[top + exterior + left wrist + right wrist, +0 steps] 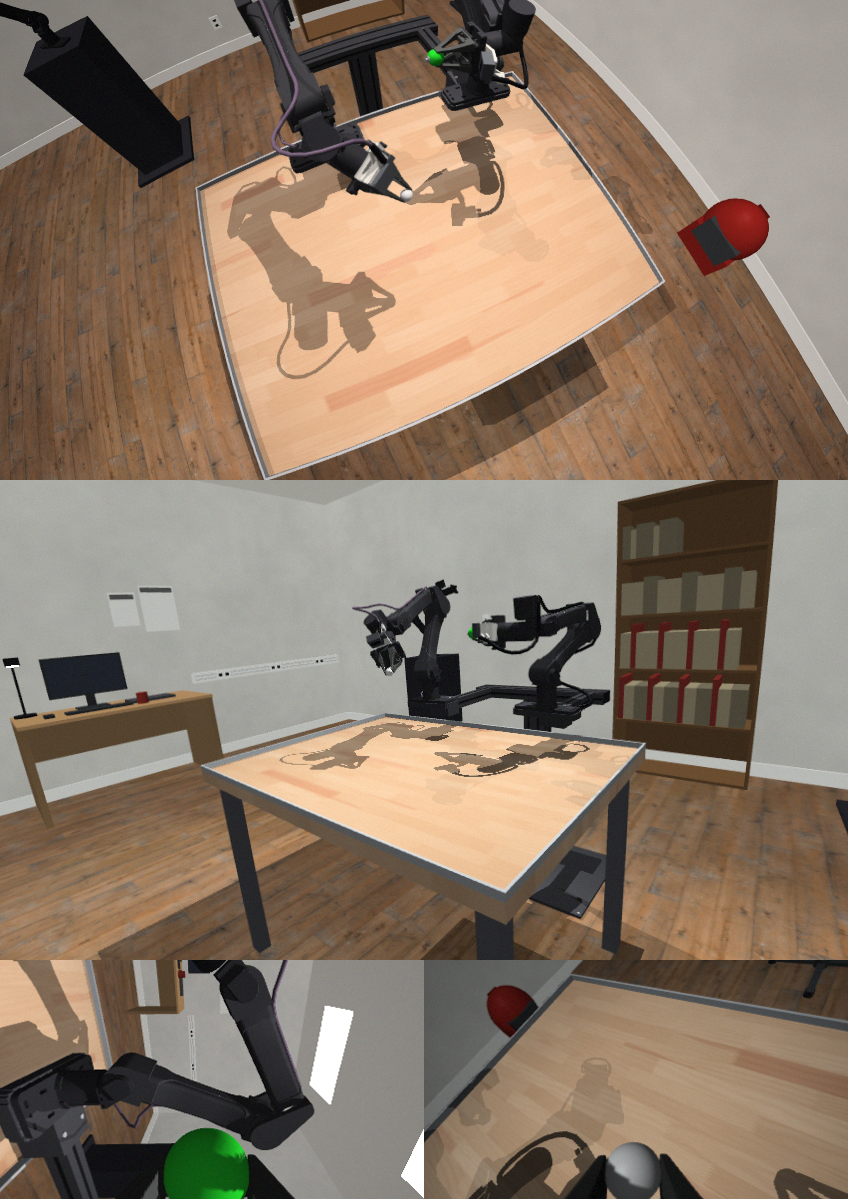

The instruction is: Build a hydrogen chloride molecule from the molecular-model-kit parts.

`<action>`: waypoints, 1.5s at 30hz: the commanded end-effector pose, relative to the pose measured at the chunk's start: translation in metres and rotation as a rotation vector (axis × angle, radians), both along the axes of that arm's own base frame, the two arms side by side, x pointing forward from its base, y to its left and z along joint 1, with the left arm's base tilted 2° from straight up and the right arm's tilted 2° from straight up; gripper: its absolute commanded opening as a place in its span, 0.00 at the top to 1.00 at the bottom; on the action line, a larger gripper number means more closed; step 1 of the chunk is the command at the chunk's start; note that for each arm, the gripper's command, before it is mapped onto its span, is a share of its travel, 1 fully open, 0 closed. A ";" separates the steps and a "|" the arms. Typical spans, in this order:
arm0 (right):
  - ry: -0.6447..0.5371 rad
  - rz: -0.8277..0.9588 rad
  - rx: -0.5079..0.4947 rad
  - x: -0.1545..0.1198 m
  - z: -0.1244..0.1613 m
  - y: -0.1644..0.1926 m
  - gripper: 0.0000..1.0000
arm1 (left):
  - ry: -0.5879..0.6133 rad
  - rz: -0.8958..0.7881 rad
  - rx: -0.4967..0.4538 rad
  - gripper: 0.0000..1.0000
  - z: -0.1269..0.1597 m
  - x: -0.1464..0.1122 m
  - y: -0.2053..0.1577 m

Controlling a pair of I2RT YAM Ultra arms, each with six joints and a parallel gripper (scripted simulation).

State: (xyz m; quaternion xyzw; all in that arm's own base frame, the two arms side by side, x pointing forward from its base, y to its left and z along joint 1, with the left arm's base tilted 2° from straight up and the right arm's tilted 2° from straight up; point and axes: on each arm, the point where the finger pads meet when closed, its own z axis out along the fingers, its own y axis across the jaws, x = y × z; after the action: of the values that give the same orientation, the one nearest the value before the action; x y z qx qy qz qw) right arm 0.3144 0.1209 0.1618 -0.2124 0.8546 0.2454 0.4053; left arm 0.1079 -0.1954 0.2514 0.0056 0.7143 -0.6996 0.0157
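The green chlorine ball (436, 57) (470, 632) (206, 1161) is held high above the table's back edge. My left gripper (437, 58) (206, 1165) is shut on it. A small grey peg end (427, 58) sticks out of the green ball, away from the gripper; how deep it sits cannot be told. The white hydrogen ball (406, 193) (389, 671) (633, 1166) is held above the back part of the table. My right gripper (405, 195) (633, 1165) is shut on it. The two balls are well apart. The hole in the white ball is not visible.
The wooden table (440, 309) (368, 830) has a raised grey rim and bears only arm shadows. Both arms stand at its back edge, by a black frame (368, 41). The right arm's upper links (199, 1101) rise beside the left gripper.
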 end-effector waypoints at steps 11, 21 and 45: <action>-0.123 0.120 0.077 -0.021 0.033 0.031 1.00 | -0.069 -0.015 -0.010 1.00 0.014 -0.003 -0.002; -0.188 0.222 0.129 -0.046 0.049 0.052 1.00 | -0.069 -0.015 -0.010 1.00 0.014 -0.003 -0.002; -0.299 0.413 0.220 -0.098 0.071 0.082 1.00 | -0.069 -0.015 -0.010 1.00 0.014 -0.003 -0.002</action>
State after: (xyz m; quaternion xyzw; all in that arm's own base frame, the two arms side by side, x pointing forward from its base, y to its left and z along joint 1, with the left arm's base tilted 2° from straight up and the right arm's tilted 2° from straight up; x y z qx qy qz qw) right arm 0.2266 0.1963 0.2178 -0.3536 0.7195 0.3660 0.4727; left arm 0.1079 -0.1954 0.2514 0.0056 0.7143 -0.6996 0.0157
